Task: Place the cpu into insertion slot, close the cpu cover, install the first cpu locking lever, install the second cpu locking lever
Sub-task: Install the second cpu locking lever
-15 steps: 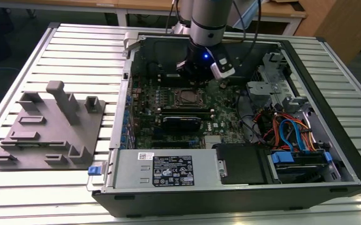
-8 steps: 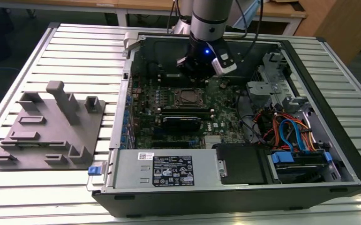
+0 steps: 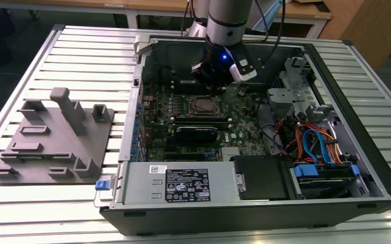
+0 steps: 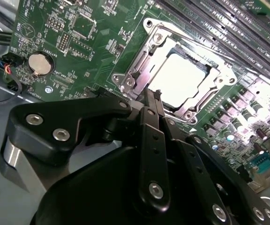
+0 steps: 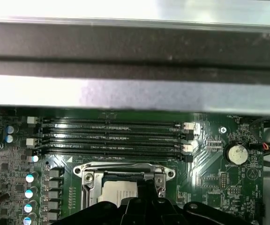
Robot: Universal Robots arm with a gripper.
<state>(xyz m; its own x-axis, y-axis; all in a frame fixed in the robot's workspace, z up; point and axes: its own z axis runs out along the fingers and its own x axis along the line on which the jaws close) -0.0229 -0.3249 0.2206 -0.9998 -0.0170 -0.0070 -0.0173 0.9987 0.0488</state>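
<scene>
The cpu (image 4: 179,78) lies in the insertion slot (image 3: 201,105) on the green board, its pale metal top showing through the window of the cpu cover (image 4: 146,61). The silvery cover lies flat around the chip. My gripper (image 4: 152,96) hovers at one edge of the socket, shut, its two black fingers pressed together with nothing visible between them. In the first wrist view the gripper (image 5: 146,186) overlaps the socket's edge beside the cpu (image 5: 118,192) and the cover (image 5: 125,168). In the exterior view the gripper (image 3: 217,84) hangs just beyond the socket, inside the open case.
Long black memory slots (image 5: 111,138) run beside the socket. A coin battery (image 4: 40,63) sits on the board nearby. The case wall (image 5: 125,61) stands close behind. A grey fixture plate (image 3: 53,142) lies at the exterior view's left; cables (image 3: 311,142) and drives crowd the right.
</scene>
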